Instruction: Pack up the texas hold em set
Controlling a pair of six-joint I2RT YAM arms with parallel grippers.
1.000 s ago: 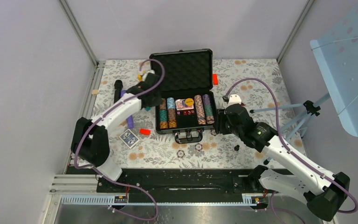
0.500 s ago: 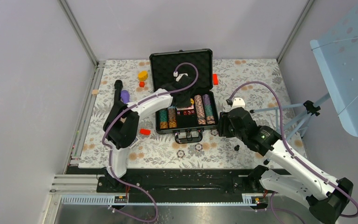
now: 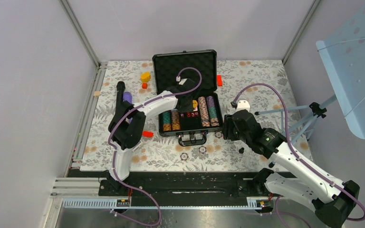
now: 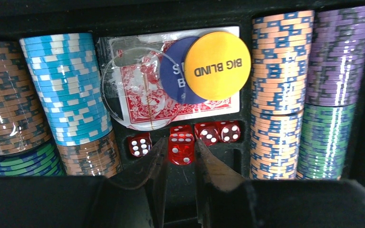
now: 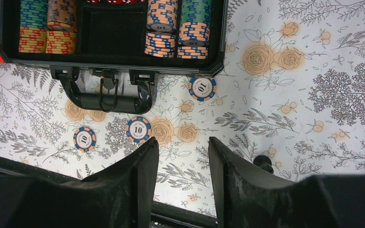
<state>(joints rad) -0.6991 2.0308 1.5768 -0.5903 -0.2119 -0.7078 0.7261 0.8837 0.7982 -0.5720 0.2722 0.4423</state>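
Observation:
The black case (image 3: 185, 55) lies open, foam lid up, with rows of striped poker chips (image 4: 64, 85) in its tray. A red-backed card deck (image 4: 180, 108) lies in the middle slot under a clear disc, with a yellow BIG BLIND button (image 4: 217, 65) on top. My left gripper (image 4: 180, 147) hangs over the dice slot, shut on a red die (image 4: 182, 148). Four more dice (image 4: 208, 133) lie in the slot. My right gripper (image 5: 180, 147) stands open above the mat, right of the case handle (image 5: 107, 97). Three loose chips (image 5: 138, 129) lie on the mat near it.
A yellow block (image 3: 145, 76) and red blocks (image 3: 147, 134) lie left of the case, another red block (image 3: 219, 80) at its right. A purple-and-black cylinder (image 3: 122, 97) stands by the left arm. A small black piece (image 5: 263, 162) lies right of my right fingers. A tripod (image 3: 313, 111) stands far right.
My left arm has swung from the left side of the case to over its tray, then settled lower over the dice slot. The right gripper has barely shifted.

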